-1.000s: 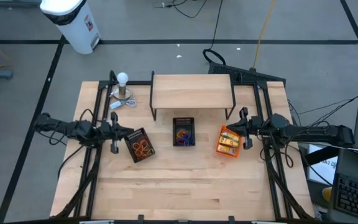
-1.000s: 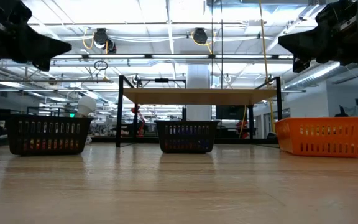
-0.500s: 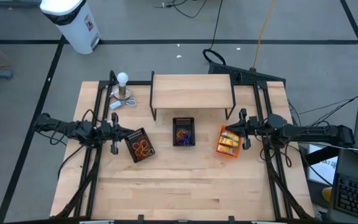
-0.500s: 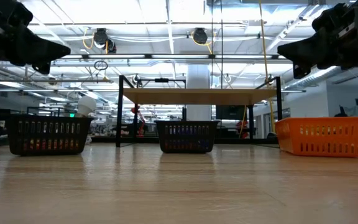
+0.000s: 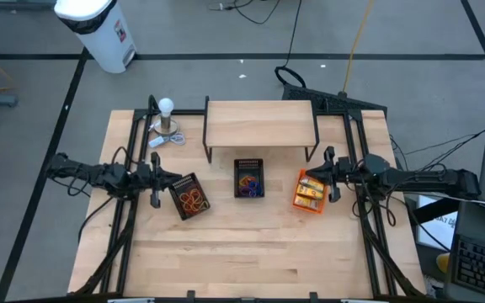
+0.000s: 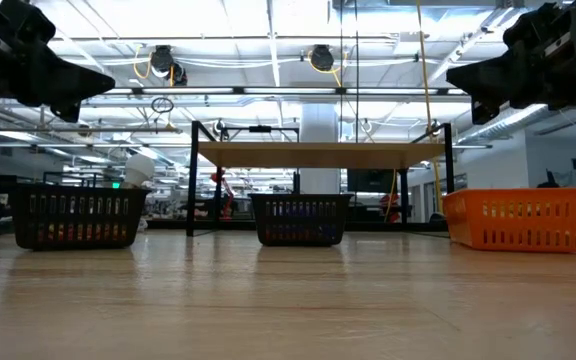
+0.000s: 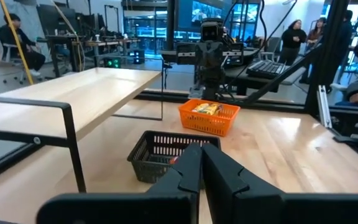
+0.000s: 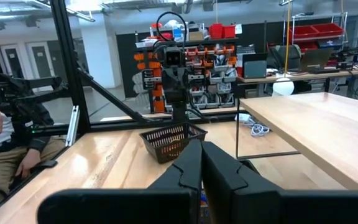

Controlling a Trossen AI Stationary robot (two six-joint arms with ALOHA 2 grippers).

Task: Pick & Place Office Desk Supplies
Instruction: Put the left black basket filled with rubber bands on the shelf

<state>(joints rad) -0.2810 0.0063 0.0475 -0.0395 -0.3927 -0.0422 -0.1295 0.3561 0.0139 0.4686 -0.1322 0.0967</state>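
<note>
- Wooden worktop carries a small raised shelf at the back, with three bins in a row in front of it and bare planks nearer the camera in the high view.
- Rubber bands, tan, orange and red, lie in the left black mesh bin; blue and orange rings sit in the middle black bin; yellow packets fill the orange bin.
- Left tool hangs above the worktop just beside the left bin; in its own wrist view the two dark fingers are pressed together with nothing between them.
- Right tool waits just beside the orange bin, clenched and empty as well.
- No item has been lifted yet, so I judge the step in hand to be the first reach.
- To do it well, the working tool should spread its fingers before descending, come straight down inside the bin walls, and close on a single band or packet.
- Thin bands will likely tangle and snag on the mesh, so a slow lift is wise.
</note>
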